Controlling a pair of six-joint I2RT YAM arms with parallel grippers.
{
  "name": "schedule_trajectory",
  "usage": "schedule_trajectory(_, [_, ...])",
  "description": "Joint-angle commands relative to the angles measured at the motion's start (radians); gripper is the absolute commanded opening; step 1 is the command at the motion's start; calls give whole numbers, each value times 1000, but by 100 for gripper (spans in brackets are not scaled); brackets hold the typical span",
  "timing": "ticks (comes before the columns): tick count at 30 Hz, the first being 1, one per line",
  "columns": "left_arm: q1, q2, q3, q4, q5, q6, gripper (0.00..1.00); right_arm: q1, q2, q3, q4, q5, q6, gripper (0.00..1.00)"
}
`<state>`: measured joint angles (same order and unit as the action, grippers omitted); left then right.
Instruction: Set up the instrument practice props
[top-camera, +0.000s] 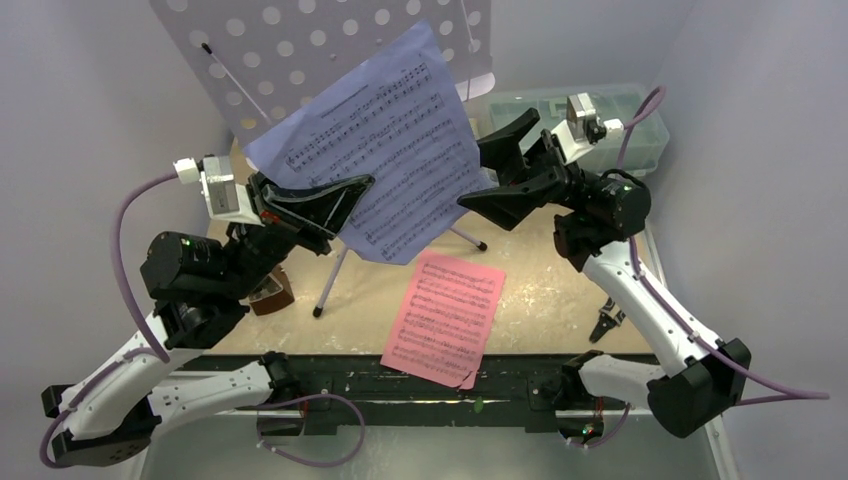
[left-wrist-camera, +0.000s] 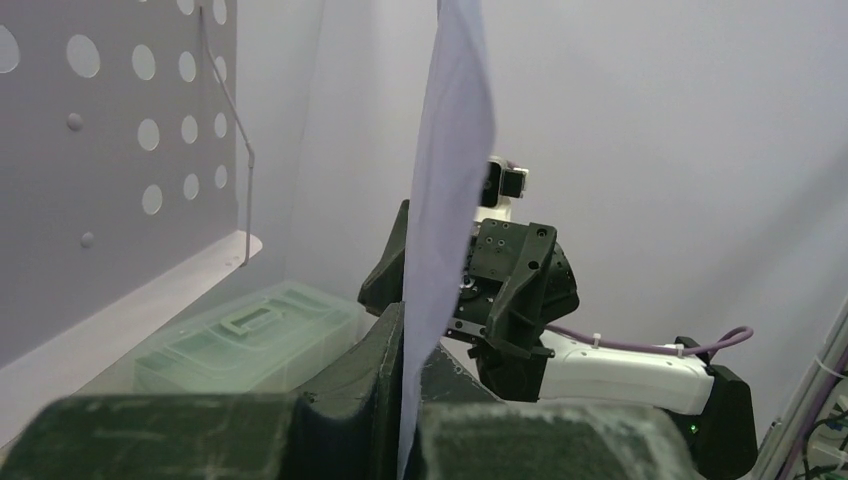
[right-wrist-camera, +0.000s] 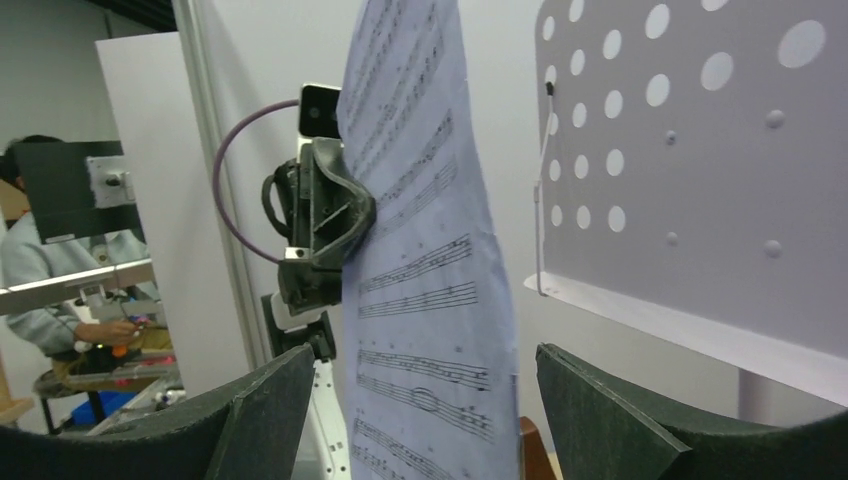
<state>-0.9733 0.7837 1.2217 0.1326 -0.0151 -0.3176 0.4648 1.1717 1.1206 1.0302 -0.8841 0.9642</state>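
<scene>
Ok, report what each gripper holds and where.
Left gripper pinches the pale-blue music sheet by its left edge; right gripper open around the opposite edge, holding nothing.

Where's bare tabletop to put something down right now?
Widest bare patch: between the pink sheet and the strap. A narrower strip lies between the stand leg and the pink sheet. Crowded: the left, around the metronome under the left arm.
</scene>
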Motion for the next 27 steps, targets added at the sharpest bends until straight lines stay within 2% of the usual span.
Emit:
schedule_trajectory(1, [4, 7, 4, 29, -33, 7, 0, 29, 28, 50, 119, -33, 60, 82])
schedule_trajectory(4, [4, 28, 18, 25, -8, 13, 0, 43, 43, 56, 159, -27, 70, 70])
schedule_trajectory(9, [4, 59, 38, 24, 10, 7, 0, 44, 51, 73, 127, 21, 60, 62])
schedule_trajectory(11, [4, 69, 42, 17, 10, 5, 0, 44, 50, 77, 115, 35, 45, 48])
schedule_trajectory(15, [4, 91, 70, -5, 8, -11, 0, 35, 42, 111, 23, 80, 14, 7])
schedule_trajectory(16, [4, 98, 79, -17, 4, -10, 0, 33, 38, 118, 0, 90, 0, 0])
schedule_trajectory(19, [4, 117, 107, -52, -32, -11, 1, 22, 9, 136, -139, 152, -77, 0])
schedule_trajectory(21, [3, 127, 124, -85, -71, -14, 18, 3, -21, 148, -250, 211, -138, 0])
schedule_trajectory(24, [4, 141, 141, -113, -118, -9, 61, -35, -70, 170, -420, 324, -231, 0])
schedule_trajectory(25, [4, 156, 161, -127, -136, -7, 71, -54, -82, 180, -462, 354, -247, 0])
schedule_trajectory(27, [4, 186, 203, -188, -175, 3, 84, -100, -97, 204, -521, 391, -261, 0])
